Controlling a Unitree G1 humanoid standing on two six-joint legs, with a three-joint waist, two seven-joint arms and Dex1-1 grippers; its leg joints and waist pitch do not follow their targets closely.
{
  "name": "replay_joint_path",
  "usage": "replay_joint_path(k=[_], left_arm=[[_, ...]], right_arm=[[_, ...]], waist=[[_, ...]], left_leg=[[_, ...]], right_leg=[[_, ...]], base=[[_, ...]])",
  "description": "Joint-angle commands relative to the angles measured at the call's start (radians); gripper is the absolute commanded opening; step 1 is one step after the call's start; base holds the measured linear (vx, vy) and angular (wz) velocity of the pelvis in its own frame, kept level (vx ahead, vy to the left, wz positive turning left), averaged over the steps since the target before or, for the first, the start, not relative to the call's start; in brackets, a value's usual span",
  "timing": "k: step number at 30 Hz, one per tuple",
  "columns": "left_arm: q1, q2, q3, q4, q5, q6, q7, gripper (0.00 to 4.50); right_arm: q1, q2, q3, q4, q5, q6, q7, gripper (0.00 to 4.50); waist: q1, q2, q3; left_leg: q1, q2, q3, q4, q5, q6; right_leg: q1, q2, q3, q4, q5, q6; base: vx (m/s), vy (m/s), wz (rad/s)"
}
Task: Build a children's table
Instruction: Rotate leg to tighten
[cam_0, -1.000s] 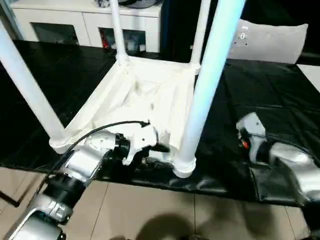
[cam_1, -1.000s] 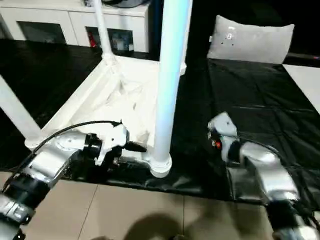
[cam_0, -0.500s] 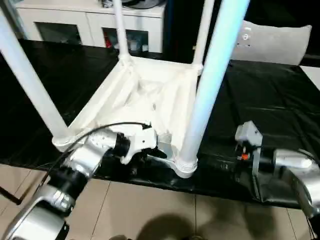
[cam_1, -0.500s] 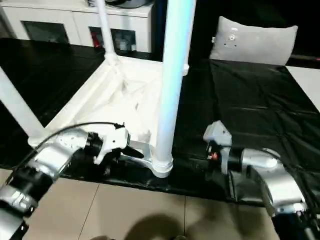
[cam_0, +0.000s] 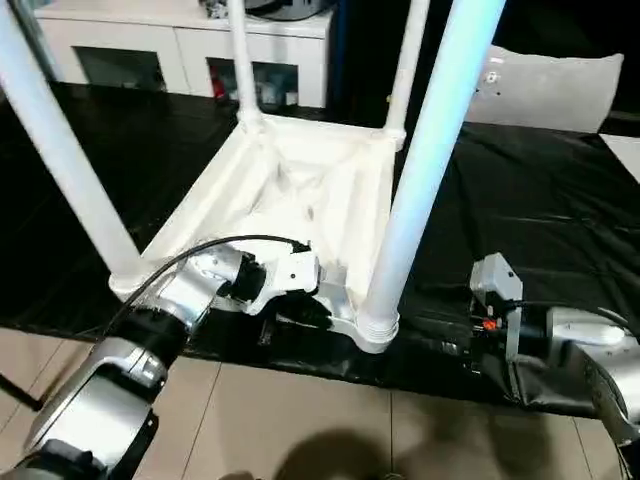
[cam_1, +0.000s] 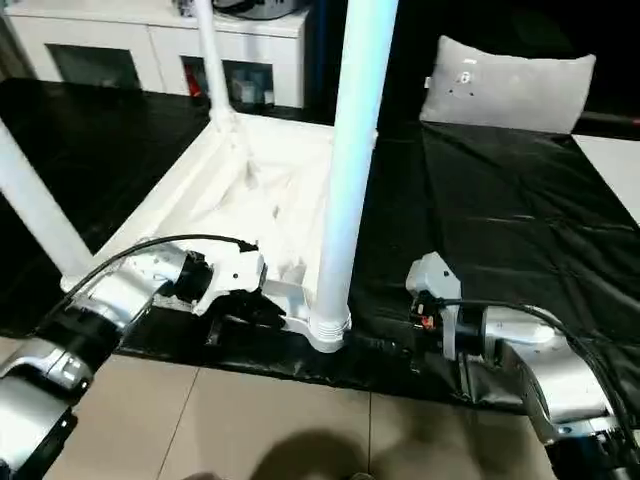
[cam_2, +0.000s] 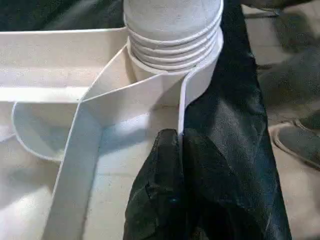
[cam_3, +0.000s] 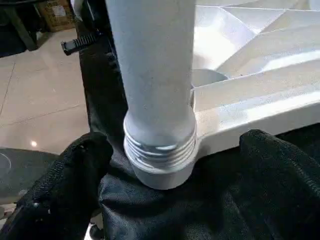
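Now left claw (cam_2: 176, 165) pinching tabletop (cam_0: 300, 190) rim beside near leg (cam_0: 425, 170)

A black-covered table (cam_0: 540, 200) is carrying the upside-down children's table (cam_0: 300, 190) near its front edge, with a grey pillow (cam_0: 550, 90) lying at the back.

Lit from overhead, fairly bright. Bluish glare along the near leg (cam_0: 432, 160). Sheen on the black desk cover (cam_1: 500, 200). Soft shadow on the floor (cam_0: 330, 450) below the left claw (cam_0: 312, 318). Right claw fingers (cam_3: 60, 195) sharp.
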Motion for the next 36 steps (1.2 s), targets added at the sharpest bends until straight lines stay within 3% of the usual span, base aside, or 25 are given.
replay_joint_path(k=[1,6,7,8,19,23,24,28,29,33,36], left_arm=[[0.000,0.003,-0.013,0.020,0.016,0.002,-0.014,0.03],[-0.006,0.003,-0.029,0.014,0.023,-0.023,-0.051,0.00],[-0.011,0.000,-0.033,0.019,0.032,-0.035,-0.058,0.00],[-0.013,-0.001,-0.036,0.021,0.036,-0.041,-0.060,0.00],[-0.024,-0.014,-0.025,0.038,0.045,-0.051,-0.066,0.00],[-0.024,-0.012,-0.023,0.044,0.046,-0.055,-0.066,0.00],[-0.024,-0.012,-0.022,0.044,0.046,-0.055,-0.066,0.00],[-0.026,-0.012,-0.010,0.050,0.043,-0.046,-0.058,0.00],[-0.028,-0.015,-0.003,0.051,0.041,-0.034,-0.049,0.00],[-0.026,-0.038,0.018,0.038,0.042,0.048,0.027,0.00],[-0.016,-0.080,0.043,0.013,0.026,0.146,0.105,0.00]], right_arm=[[-0.027,0.002,0.013,-0.021,0.004,0.009,0.005,4.50],[-0.087,0.036,0.047,0.023,0.023,0.034,0.041,4.20],[-0.105,0.044,0.058,0.040,0.029,0.046,0.061,4.20],[-0.114,0.047,0.065,0.049,0.031,0.052,0.072,4.05],[-0.208,0.078,0.096,0.165,0.036,0.078,0.141,3.04],[-0.224,0.084,0.102,0.189,0.031,0.077,0.150,2.83],[-0.225,0.085,0.102,0.190,0.031,0.077,0.150,2.60],[-0.232,0.092,0.102,0.197,0.036,0.081,0.160,2.46],[-0.232,0.095,0.099,0.197,0.041,0.085,0.159,2.23],[-0.218,0.117,0.088,0.178,0.042,0.098,0.103,2.14],[-0.208,0.170,0.088,0.174,-0.014,0.107,-0.048,2.11]], waist=[[0.010,-0.005,-0.069],[0.013,-0.002,-0.072],[0.012,-0.008,-0.072],[0.014,-0.005,-0.072],[0.033,-0.005,-0.074],[0.034,-0.005,-0.074],[0.034,-0.008,-0.073],[0.035,-0.006,-0.073],[0.035,-0.006,-0.072],[0.033,-0.004,-0.070],[0.026,-0.006,-0.064]], left_leg=[[0.000,0.037,-0.017,-0.076,-0.240,0.054],[0.005,0.041,-0.011,-0.072,-0.209,0.067],[0.002,0.042,-0.011,-0.072,-0.208,0.069],[0.001,0.041,-0.012,-0.072,-0.205,0.069],[0.006,0.045,-0.009,-0.071,-0.181,0.055],[0.005,0.045,-0.009,-0.071,-0.180,0.055],[0.005,0.044,-0.009,-0.071,-0.183,0.055],[0.005,0.044,-0.009,-0.072,-0.187,0.051],[0.005,0.044,-0.009,-0.072,-0.189,0.050],[0.007,0.042,-0.009,-0.073,-0.200,0.043],[0.008,0.040,-0.011,-0.076,-0.235,0.023]], right_leg=[[0.059,-0.064,0.044,-0.084,-0.403,-0.135],[0.059,-0.064,0.046,-0.070,-0.291,-0.205],[0.061,-0.065,0.047,-0.069,-0.291,-0.206],[0.062,-0.065,0.046,-0.068,-0.295,-0.207],[0.061,-0.068,0.049,-0.063,-0.281,-0.208],[0.062,-0.067,0.048,-0.061,-0.262,-0.214],[0.062,-0.068,0.048,-0.061,-0.275,-0.212],[0.061,-0.068,0.048,-0.066,-0.302,-0.198],[0.061,-0.068,0.048,-0.066,-0.305,-0.197],[0.059,-0.068,0.047,-0.071,-0.335,-0.191],[0.055,-0.068,0.045,-0.079,-0.423,-0.167]], base=[[0.000,0.000,0.00],[0.000,0.000,0.00],[0.000,0.000,0.00],[0.000,0.000,0.00],[0.000,0.000,0.00],[0.000,0.000,0.00],[0.000,0.000,0.00],[0.000,0.000,0.00],[0.000,0.000,0.00],[0.000,0.000,0.00],[0.000,0.000,0.00]])
